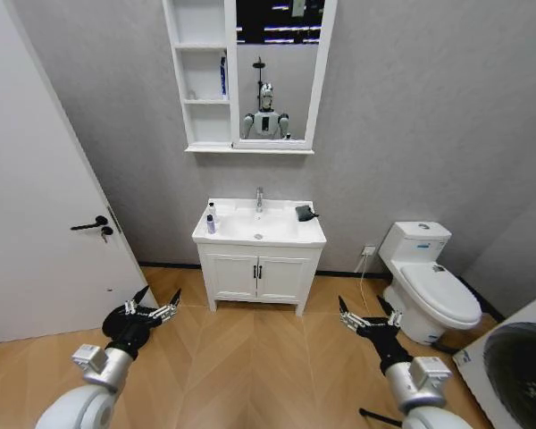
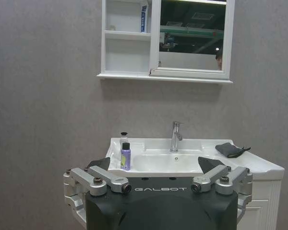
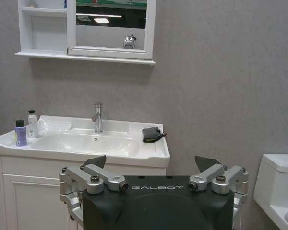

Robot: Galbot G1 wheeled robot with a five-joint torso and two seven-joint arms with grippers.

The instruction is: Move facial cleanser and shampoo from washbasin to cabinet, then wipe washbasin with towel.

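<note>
Washbasin [image 1: 277, 234] rim: two bottles [image 1: 211, 218] left, towel [image 1: 305, 213] right; left gripper [image 1: 154, 304] and right gripper [image 1: 368, 318] wide, well back.

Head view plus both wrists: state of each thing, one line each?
left claw: open, empty, raised, short of the vanity
right claw: open, empty, raised, short of the vanity
two bottles: upright on the washbasin rim, left of the tap
towel: crumpled on the rim, right of the tap
cabinet: holds a blue-and-white tube in its middle compartment
vanity doors: shut
</note>
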